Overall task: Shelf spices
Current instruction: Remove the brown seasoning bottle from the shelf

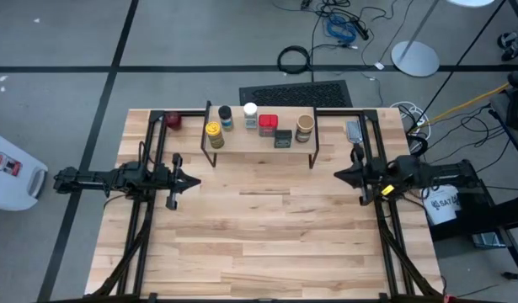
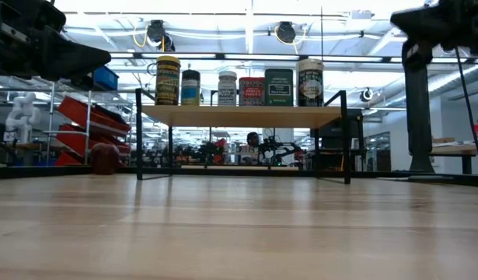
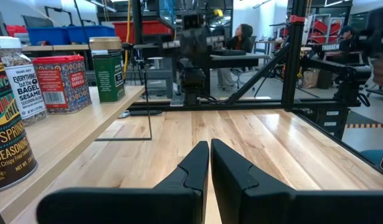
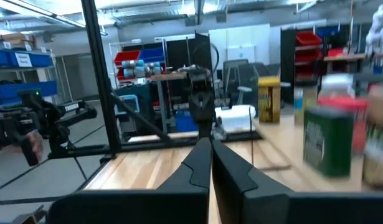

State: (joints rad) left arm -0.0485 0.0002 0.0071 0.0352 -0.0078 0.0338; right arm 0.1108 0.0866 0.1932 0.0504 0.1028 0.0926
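The shelf [image 1: 260, 150] stands at the table's far middle on thin black legs. Several spices stand upright on its plank: a yellow-topped jar [image 1: 215, 133], a dark jar [image 1: 226, 116], a white-capped jar [image 1: 250, 113], a red square tin [image 1: 268, 124], a dark tin [image 1: 282, 138] and a tan-topped jar [image 1: 304, 128]. The low view shows them in a row [image 2: 239, 87] on the shelf [image 2: 239, 117]. My left gripper [image 1: 196, 179] is shut, level, left of the shelf's near side. My right gripper [image 1: 338, 174] is shut too, right of it. Neither holds anything.
A small dark-red round object [image 1: 173, 121] lies on the table left of the shelf. A grey item [image 1: 353, 130] lies to the shelf's right. Black arm frames run along both table sides. Bare wood [image 1: 267, 227] stretches between the arms. People sit in the room beyond [image 3: 244, 37].
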